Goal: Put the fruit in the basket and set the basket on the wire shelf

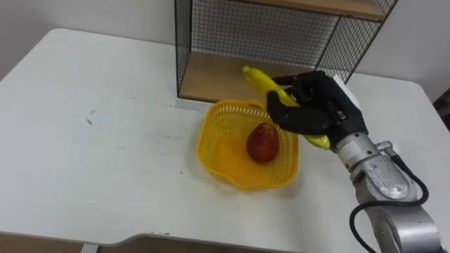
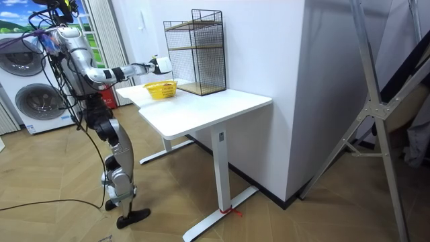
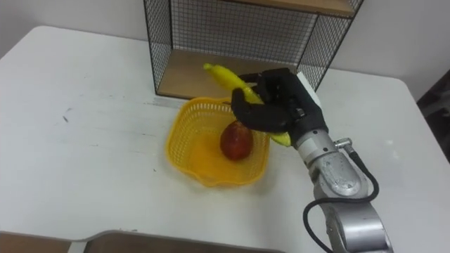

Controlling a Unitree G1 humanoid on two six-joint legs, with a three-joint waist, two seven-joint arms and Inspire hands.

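The room view shows the robot standing at the long front side of the white table. Washers are behind it, and its right arm reaches out over the table. The eye views look down from close up. There the right hand has its fingers curled tight round a banana. The banana is at the far right edge of the yellow basket, not inside it. A red fruit lies in the basket. The wire shelf stands just behind the basket, with the hand in front of its open side.
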